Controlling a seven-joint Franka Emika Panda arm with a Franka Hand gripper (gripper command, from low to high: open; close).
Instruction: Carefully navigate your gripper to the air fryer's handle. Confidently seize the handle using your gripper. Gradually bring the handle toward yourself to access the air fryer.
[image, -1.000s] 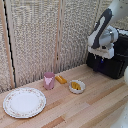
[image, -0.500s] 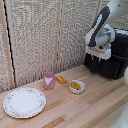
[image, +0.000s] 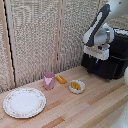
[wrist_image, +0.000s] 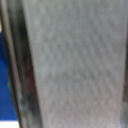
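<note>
Exterior view: the air fryer (image: 111, 60) sits at the back of the table (image: 85, 107), on the exterior view's right. The arm comes down from the top corner and the hand (image: 96, 56) is pressed up against the fryer's front face, approx. where the drawer is. The handle itself isn't visible; the hand and wrist cover that spot. Fingers too small and dark against the black box, so can't tell if the hand is released, clenched, or has the handle. Elsewhere on the table: pink cup (image: 48, 80), small bowl (image: 76, 86) with orange food, an orange piece (image: 61, 79) beside the cup, big patterned plate (image: 24, 102) near the front. All well apart from the fryer.

Wrist view: nothing but blur. A broad grey surface fills the picture, w/ a dark band and a strip of blue at one edge. Camera is v. close to something, prob. the fryer front. No help on finger position.

Risks, as I judge them:
- Fingers beside the handle, not around it: pull comes away with nothing.
- Partial or off-centre hold on glossy plastic: slips mid-pull.
- Drawer sticks: the whole fryer drags forward across the table instead of opening.
- Pull angled off the drawer's line: it jams.
</note>
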